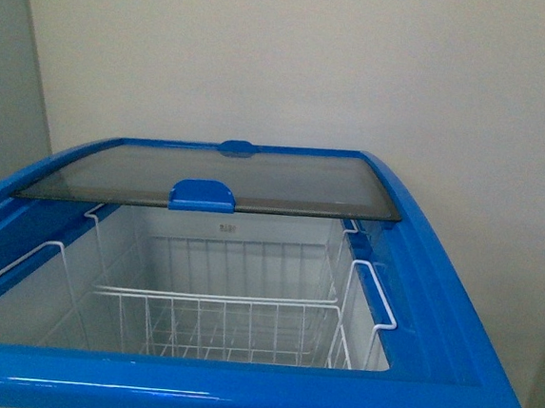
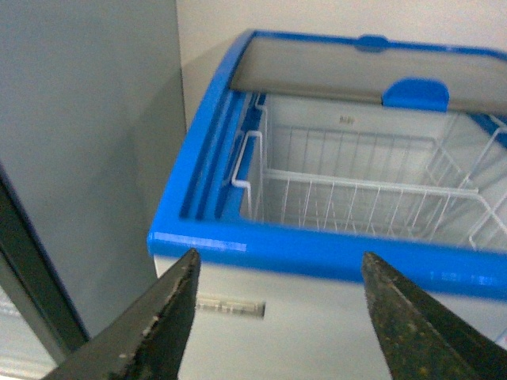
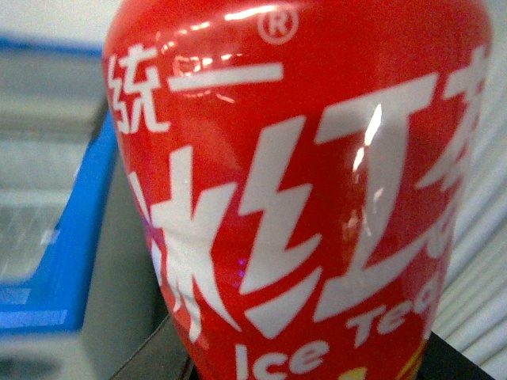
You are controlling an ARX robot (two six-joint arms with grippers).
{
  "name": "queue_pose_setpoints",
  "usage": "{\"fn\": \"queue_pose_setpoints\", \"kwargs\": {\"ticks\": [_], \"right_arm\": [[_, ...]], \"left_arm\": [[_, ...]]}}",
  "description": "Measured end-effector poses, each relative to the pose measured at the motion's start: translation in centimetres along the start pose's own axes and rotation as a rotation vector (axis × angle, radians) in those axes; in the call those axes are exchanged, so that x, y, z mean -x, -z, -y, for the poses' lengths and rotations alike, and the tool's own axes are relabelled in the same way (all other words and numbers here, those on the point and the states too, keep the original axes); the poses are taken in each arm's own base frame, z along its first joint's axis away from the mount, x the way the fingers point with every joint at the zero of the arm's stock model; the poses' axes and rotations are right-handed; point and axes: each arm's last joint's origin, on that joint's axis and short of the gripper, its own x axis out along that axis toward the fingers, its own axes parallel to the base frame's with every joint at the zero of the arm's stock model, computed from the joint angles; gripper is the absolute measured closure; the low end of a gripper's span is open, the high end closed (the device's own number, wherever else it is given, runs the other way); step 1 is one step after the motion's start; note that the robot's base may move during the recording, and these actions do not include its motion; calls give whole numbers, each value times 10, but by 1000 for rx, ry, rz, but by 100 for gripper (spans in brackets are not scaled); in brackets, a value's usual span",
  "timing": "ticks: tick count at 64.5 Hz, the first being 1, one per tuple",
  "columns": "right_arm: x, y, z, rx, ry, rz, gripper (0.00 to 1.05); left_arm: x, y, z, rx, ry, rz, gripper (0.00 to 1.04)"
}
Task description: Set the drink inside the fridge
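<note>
The fridge (image 1: pixel 237 392) is a white chest with a blue top rim, open at the front, and white wire baskets (image 1: pixel 234 320) hang inside. Neither gripper shows in the front view. In the left wrist view my left gripper (image 2: pixel 277 273) is open and empty, its dark fingers (image 2: pixel 170 317) just outside the fridge's (image 2: pixel 333 253) near corner. In the right wrist view the drink (image 3: pixel 301 190) fills the frame with its red label and white writing. My right gripper is shut on it; its fingers are hidden behind the bottle. The fridge's blue rim (image 3: pixel 63 261) shows blurred beside the bottle.
The glass sliding lid (image 1: pixel 217 185) with a blue handle (image 1: pixel 202 195) is pushed to the back. A tall grey cabinet (image 2: pixel 79 158) stands close on the fridge's left. A pale wall (image 1: pixel 361 69) is behind.
</note>
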Motion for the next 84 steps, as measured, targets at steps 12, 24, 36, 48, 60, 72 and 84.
{"fn": "queue_pose_setpoints", "kwargs": {"ticks": [12, 24, 36, 48, 60, 72, 84], "right_arm": [[-8, 7, -24, 470, -457, -143, 68], [-63, -36, -41, 914, -513, -74, 68], [-124, -44, -77, 1297, -622, -88, 68], [-169, -49, -122, 1430, -660, -81, 68], [-204, -63, -178, 1417, -671, 6, 68], [-225, -57, -225, 1366, -720, 11, 68], [-251, -36, -265, 1326, -742, -22, 68]], "left_arm": [[10, 13, 0, -19, 2, 86, 82], [10, 13, 0, -23, 2, 87, 102], [10, 13, 0, -24, 2, 88, 102], [10, 13, 0, -24, 2, 88, 102], [10, 13, 0, -24, 2, 88, 102], [10, 13, 0, -25, 2, 88, 102], [10, 13, 0, -25, 3, 88, 102]]}}
